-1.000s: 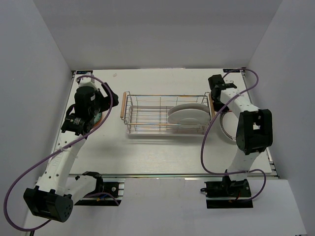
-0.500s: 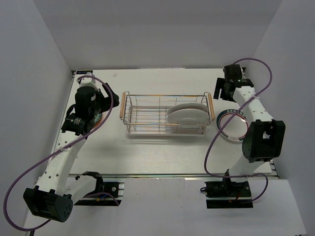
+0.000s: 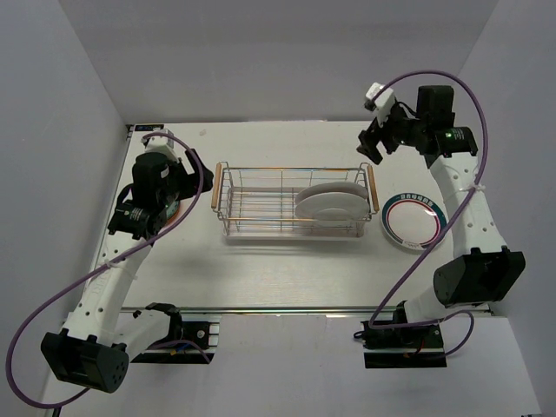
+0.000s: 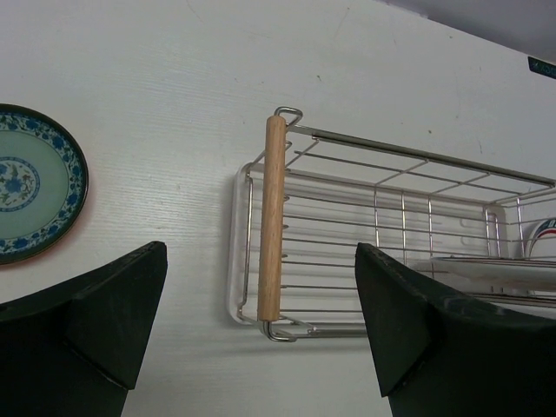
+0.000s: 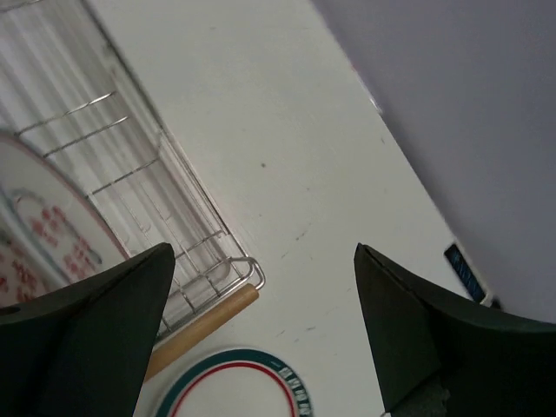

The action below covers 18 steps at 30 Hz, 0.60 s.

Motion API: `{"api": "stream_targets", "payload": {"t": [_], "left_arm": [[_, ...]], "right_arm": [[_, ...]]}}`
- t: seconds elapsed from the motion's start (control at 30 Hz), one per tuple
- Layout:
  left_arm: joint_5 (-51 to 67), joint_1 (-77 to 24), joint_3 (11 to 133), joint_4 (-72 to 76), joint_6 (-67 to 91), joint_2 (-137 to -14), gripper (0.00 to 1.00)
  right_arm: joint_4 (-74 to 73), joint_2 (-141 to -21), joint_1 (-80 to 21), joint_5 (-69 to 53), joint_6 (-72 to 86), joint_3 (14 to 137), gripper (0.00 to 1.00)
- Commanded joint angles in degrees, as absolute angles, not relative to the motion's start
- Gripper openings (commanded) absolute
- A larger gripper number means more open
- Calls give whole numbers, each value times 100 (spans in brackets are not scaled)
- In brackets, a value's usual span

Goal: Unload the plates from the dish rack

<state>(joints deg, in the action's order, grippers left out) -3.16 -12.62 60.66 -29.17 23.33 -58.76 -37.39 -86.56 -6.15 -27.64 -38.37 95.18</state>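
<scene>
Showing clearly in wrist-view only: teal plate (image 4: 35, 182)

Bright even light; soft shadow beside dish rack (image 3: 261, 233); right-wrist view blurry.

Left half of dish rack (image 3: 257, 220) open from above, right half blocked by upright plates (image 3: 330, 204), wooden handles (image 4: 273, 217) barring both short ends, ringed plate (image 3: 415, 221) right of rack, patterned plate (image 4: 35, 181) left of it, bare tabletop (image 3: 287, 269) along near side.
</scene>
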Motion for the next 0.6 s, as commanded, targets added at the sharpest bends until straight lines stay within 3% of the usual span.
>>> {"api": "stream_targets", "payload": {"t": [0.0, 0.2, 0.57], "left_arm": [[-114, -1292, 6389, -2997, 2180, -5766, 98], [211, -1292, 6442, -2980, 2180, -5906, 98], [352, -1292, 6399, -2900, 2188, -6214, 98]], "right_arm": [[-5385, -8806, -746, -4490, -6612, 10018, 89], [-7510, -9307, -905, -5176, -8434, 10854, 89], [-7269, -9131, -1204, -5203, -8483, 10371, 89]]}}
